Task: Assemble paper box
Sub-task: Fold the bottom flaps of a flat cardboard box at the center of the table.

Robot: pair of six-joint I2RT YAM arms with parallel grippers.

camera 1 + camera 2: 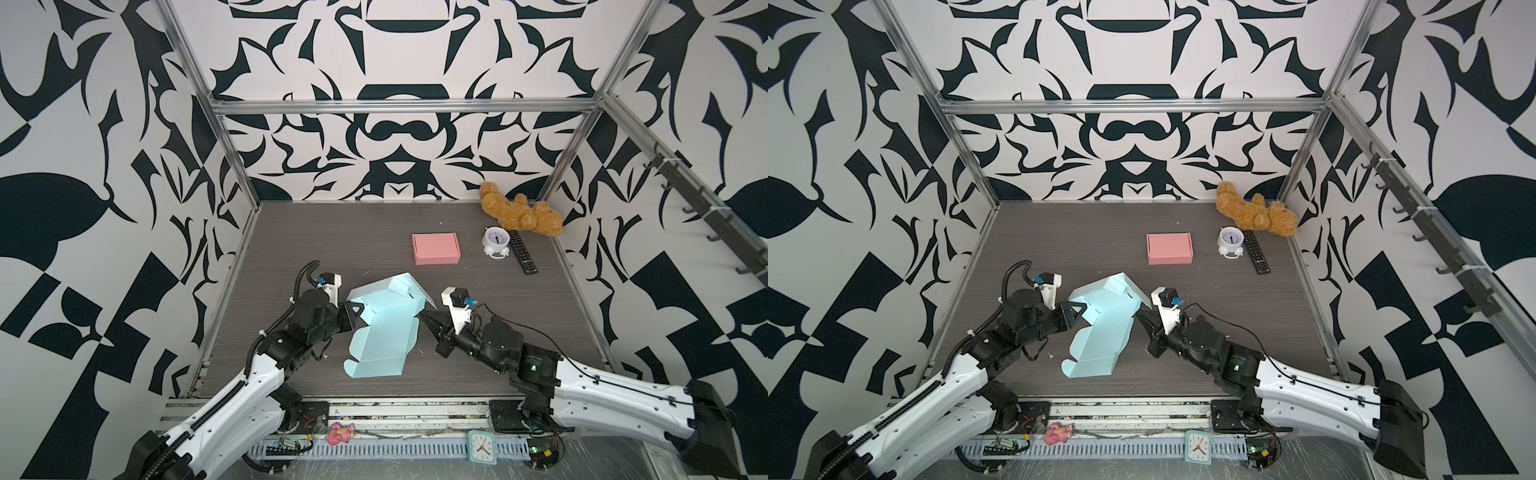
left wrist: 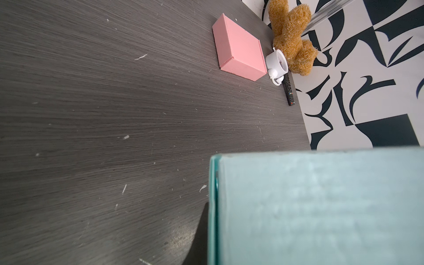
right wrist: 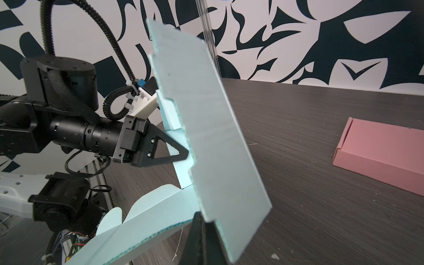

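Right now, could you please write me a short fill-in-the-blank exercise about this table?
The closed box at the back is ____.
Beside the white alarm clock lies a black ____.
The left fingers and right fingers pinch the light ____ cardboard.
Missing words: pink; remote; blue.

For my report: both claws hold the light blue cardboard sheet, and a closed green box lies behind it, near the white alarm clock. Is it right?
Only the colour is wrong: the closed box is pink, as both top views show. The left claw and right claw hold the cardboard sheet; the alarm clock stands near.
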